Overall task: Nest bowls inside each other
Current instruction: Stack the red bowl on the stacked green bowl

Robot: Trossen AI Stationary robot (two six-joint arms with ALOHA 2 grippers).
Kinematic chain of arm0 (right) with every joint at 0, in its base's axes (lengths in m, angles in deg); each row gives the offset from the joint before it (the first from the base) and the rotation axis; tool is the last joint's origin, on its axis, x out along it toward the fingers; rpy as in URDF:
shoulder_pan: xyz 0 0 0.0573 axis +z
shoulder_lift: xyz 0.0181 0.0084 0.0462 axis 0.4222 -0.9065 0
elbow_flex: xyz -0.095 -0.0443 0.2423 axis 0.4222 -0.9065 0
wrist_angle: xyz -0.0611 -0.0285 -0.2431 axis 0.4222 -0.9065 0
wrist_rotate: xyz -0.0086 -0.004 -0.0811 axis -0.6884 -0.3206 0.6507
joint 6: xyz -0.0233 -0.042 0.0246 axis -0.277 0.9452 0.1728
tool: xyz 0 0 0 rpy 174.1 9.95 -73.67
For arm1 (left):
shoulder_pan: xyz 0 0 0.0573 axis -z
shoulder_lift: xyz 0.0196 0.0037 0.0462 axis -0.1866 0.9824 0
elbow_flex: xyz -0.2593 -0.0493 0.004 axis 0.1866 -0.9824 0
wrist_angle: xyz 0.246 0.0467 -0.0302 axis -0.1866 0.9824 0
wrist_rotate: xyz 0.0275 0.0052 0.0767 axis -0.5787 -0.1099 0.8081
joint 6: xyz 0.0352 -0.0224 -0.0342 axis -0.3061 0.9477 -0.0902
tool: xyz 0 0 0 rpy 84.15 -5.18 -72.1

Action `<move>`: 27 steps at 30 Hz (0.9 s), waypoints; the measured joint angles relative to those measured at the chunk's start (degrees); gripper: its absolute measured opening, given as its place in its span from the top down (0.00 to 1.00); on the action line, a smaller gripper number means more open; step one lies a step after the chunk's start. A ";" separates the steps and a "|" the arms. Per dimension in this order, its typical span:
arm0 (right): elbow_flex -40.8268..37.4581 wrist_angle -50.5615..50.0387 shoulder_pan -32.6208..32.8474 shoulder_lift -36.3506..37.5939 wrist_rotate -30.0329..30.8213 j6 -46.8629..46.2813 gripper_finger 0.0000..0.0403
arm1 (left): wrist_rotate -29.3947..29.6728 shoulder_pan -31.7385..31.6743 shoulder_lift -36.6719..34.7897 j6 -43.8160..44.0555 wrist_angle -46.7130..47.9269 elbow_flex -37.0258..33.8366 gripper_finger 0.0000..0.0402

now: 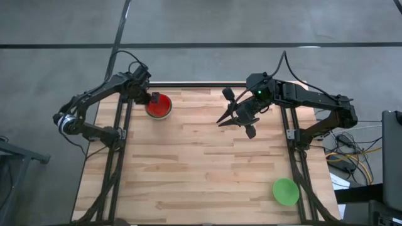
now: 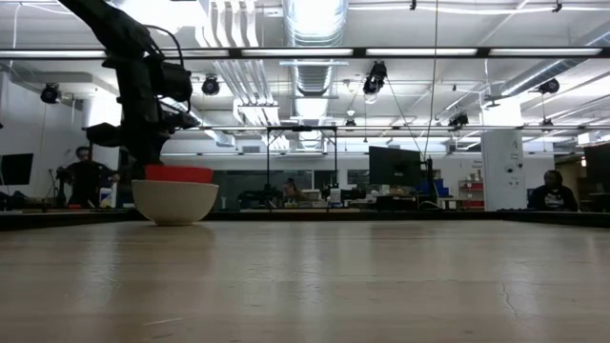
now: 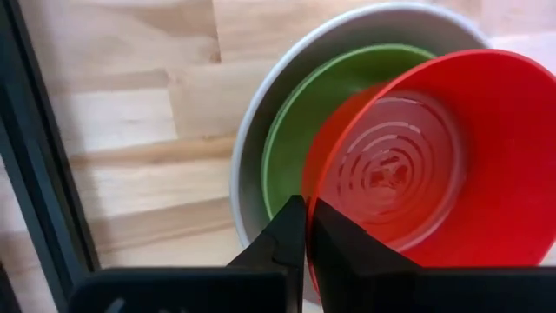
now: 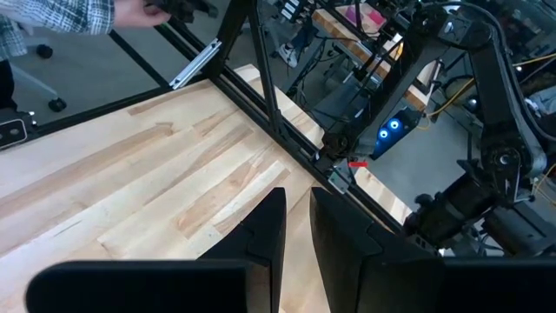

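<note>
From above, the wooden bench [image 1: 201, 157] fills the middle of the frame. At its upper left the left end effector [image 1: 152, 98] sits at the near edge of the red bowl [image 1: 159, 105], which tops a small stack. Right of centre, in the upper half, the right end effector [image 1: 231, 119] hangs over bare wood with nothing in it. A lone green bowl [image 1: 285, 191] lies at the lower right, well apart from the stack.

At bench level, the whitish-grey bowl [image 2: 175, 201] stands at middle left with the red bowl's rim [image 2: 179, 173] showing above it, and the left arm [image 2: 143, 86] comes down on it from the upper left. People sit far behind.

Past the left wrist, the left end effector [image 3: 307, 228] is pinched shut on the red bowl's [image 3: 452, 156] rim; that bowl sits tilted inside a green bowl [image 3: 295, 130], itself inside the whitish-grey bowl [image 3: 252, 139].

Past the right wrist, the right end effector [image 4: 297, 222] shows a narrow gap between empty fingers, above bare planks.
</note>
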 joint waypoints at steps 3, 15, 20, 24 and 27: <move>0.00 0.00 -0.01 0.01 0.00 -0.12 0.87 | 1.06 -0.02 0.00 -0.90 -0.82 0.00 0.96; 0.00 0.00 -0.01 0.01 0.00 0.03 0.87 | 1.57 -0.04 0.00 -0.79 -1.46 0.02 0.93; 0.00 0.00 0.01 0.01 0.00 0.03 0.87 | 1.57 -0.08 0.00 -0.77 -0.74 0.02 0.91; 0.00 -0.02 0.00 0.01 0.00 -0.01 0.87 | 1.57 -0.09 0.00 -0.70 -0.29 0.02 0.91; 0.00 0.00 0.00 0.00 0.00 -0.11 0.87 | 1.55 -0.09 0.00 -0.70 -0.30 0.02 0.91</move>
